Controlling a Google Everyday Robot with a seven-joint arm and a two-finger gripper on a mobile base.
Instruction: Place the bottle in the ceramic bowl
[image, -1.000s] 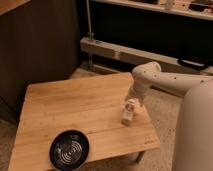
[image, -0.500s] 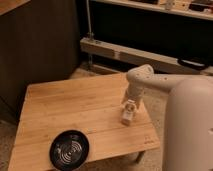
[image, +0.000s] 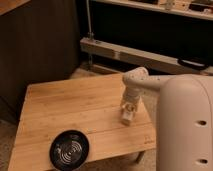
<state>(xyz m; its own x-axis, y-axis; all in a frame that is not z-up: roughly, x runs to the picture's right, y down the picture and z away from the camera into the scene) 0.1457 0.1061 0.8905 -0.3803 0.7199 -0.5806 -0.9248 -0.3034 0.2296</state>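
Wooden table (image: 75, 107) ends just right of your gripper (image: 128, 109), which stands part open, down at the bottle (image: 127, 119); you can't tell if it touches. Bare boards lie to its left. The bowl (image: 69, 149) sits well apart, front-left, near the front edge. The robot's body (image: 185, 125) crowds its right.

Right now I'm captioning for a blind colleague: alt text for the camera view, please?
The white robot's gripper hangs right at a small white bottle near the right edge of a wooden table. A black ceramic bowl sits empty near the table's front left corner, apart from the bottle.
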